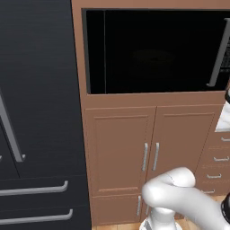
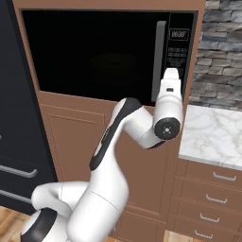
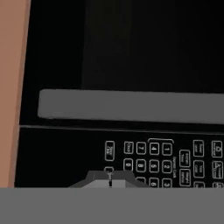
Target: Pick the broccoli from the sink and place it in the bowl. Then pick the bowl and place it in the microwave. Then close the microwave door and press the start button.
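Note:
The microwave [image 1: 152,49] is a wide black box set in brown wood. Its door [image 2: 94,52] lies flat against the front, shut, with the grey bar handle [image 2: 159,61] at its right edge. Right of the handle is the control panel [image 2: 178,52] with a small display and keypad. My arm reaches up so the white hand [image 2: 171,82] points at the panel's lower part. In the hand view my gripper [image 3: 109,177] is shut, its tips pressed together with nothing between them, close over the keypad buttons [image 3: 153,159]; the handle [image 3: 131,106] crosses that view. The broccoli, bowl and sink are out of view.
A tall black fridge [image 1: 36,112] with grey handles stands left of the microwave. Brown cabinet doors [image 1: 134,152] sit below it. To the right are a white marble counter [image 2: 212,132] over drawers [image 2: 212,189] and a grey stone wall [image 2: 222,47].

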Motion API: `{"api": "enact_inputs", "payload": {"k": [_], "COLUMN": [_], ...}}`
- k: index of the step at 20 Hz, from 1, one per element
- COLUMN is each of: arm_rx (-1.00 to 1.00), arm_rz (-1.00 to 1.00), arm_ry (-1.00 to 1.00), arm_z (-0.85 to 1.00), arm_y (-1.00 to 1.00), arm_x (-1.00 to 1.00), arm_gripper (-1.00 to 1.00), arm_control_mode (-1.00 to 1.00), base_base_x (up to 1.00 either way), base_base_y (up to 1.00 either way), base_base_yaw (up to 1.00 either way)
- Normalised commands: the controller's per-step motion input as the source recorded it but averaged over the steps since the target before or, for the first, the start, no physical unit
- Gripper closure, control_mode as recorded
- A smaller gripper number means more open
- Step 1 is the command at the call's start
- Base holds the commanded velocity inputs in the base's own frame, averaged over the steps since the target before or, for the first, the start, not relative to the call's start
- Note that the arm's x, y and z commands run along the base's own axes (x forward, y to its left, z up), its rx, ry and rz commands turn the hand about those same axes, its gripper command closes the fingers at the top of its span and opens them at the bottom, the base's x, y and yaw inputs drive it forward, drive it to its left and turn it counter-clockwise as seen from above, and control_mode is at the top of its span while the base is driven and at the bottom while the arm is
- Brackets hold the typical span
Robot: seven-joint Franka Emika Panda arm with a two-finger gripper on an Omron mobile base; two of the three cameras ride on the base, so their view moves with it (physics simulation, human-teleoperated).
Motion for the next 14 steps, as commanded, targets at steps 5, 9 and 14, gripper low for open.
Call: {"api": "enact_inputs", "payload": {"k": [5,9,14], "arm_rx": [0.05,0.02,0.00], "arm_rz": [0.00,0.00,0.00], "arm_ry": [0.00,0.00,0.00], "arm_z": [0.00,0.00,-0.06], "arm_y": [-0.26,-0.26,-0.19], "arm_x": [0.36,0.47,0.42], "arm_gripper": [1.00,1.00,1.00], "arm_control_mode": [-1.00,-1.00,-1.00], "base_base_x": [0.00,0.00,0.00], "base_base_y": [0.00,0.00,0.00], "base_base_yaw": [0.00,0.00,0.00]}}
